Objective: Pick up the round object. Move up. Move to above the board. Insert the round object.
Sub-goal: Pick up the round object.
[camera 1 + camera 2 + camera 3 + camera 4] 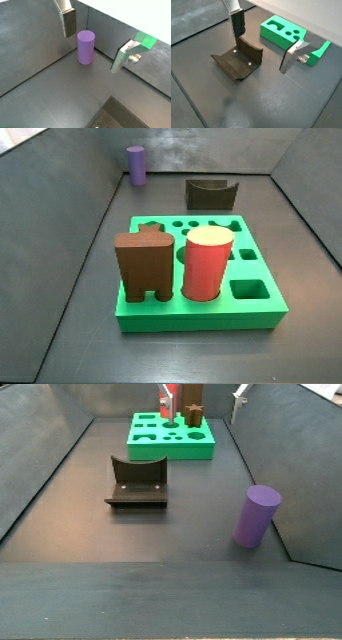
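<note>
The slim purple round object (pixel 85 47) stands upright on the dark floor in a corner by the walls; it also shows in both side views (pixel 136 163) (pixel 257 516). My gripper (pixel 95 42) is open and empty. Its fingers (pixel 69 22) hang above the floor, apart from the peg, which shows between them in this wrist view only. The green board (pixel 201 318) lies away from the peg, with shaped holes in its top; it also shows in a wrist view (pixel 271 35) and a side view (pixel 147 452).
A dark brown notched block (pixel 144 268) and a thick red cylinder with a cream top (pixel 206 263) stand in the board. The dark fixture (pixel 238 62) (pixel 138 482) stands between board and peg. Grey walls close in the floor.
</note>
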You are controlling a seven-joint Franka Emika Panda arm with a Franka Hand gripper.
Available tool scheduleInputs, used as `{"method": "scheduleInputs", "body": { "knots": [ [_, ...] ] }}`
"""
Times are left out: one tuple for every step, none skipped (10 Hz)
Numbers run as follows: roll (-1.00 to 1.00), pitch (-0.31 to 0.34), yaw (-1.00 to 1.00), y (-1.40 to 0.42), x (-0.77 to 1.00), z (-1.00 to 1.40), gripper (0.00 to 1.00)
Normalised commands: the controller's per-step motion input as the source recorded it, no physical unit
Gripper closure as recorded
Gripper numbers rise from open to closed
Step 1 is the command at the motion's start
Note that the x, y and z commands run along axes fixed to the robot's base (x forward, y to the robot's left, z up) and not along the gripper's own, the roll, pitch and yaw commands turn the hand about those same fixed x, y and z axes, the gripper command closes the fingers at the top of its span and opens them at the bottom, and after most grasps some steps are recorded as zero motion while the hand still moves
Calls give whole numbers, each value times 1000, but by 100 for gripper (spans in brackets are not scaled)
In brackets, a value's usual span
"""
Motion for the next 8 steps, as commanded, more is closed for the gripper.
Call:
{"method": "scheduleInputs", "body": {
  "knots": [
    [0,0,-20,0,-157,0,0],
    [0,-150,0,274,-334,-77,0],
    [19,-110,0,380,-434,-143,0],
    [46,-79,0,414,-563,-109,0],
    [7,-126,0,454,-563,-157,0],
    [0,-136,0,483,-460,-203,0],
    [7,-184,0,486,-529,-229,0],
    [10,-183,9,491,-340,-300,0]
  ]
}}
